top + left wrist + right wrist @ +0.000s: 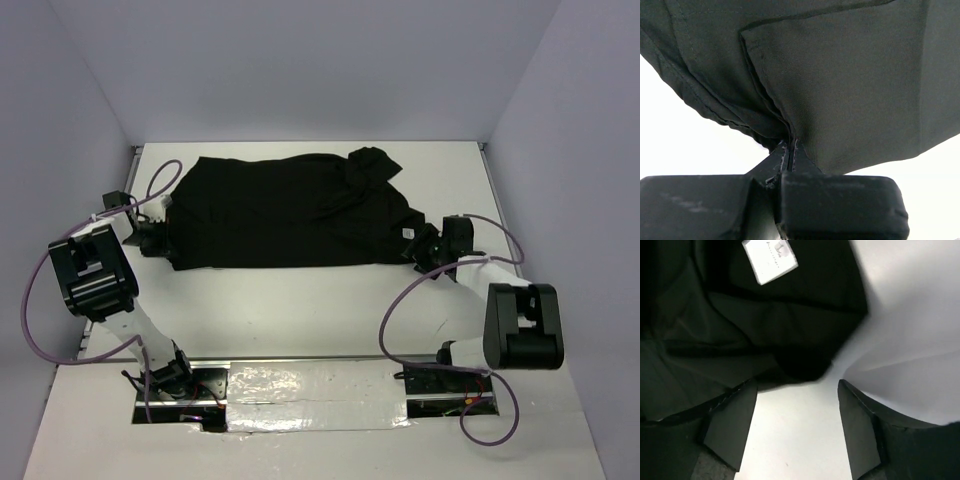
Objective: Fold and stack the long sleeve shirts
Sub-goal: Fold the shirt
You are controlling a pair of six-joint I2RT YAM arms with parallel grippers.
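At the left edge: the left tool [789, 152] was pinched tight on the hem of the black shirt [290, 210].
At the right edge: the right tool [797, 390] gaped, holding nothing, beside the corner bearing the white tag [770, 261].
Position: the garment lay spread across the tabletop [300, 310].
Handling: probably light, limp and drapey; best gripped at hems and corners.

I count 1 shirt [285, 210], 1 tag [770, 260], 2 arms [95, 275], 2 grippers: left gripper [790, 150], right gripper [797, 384]; 2 cables [384, 325], 1 table [300, 310].
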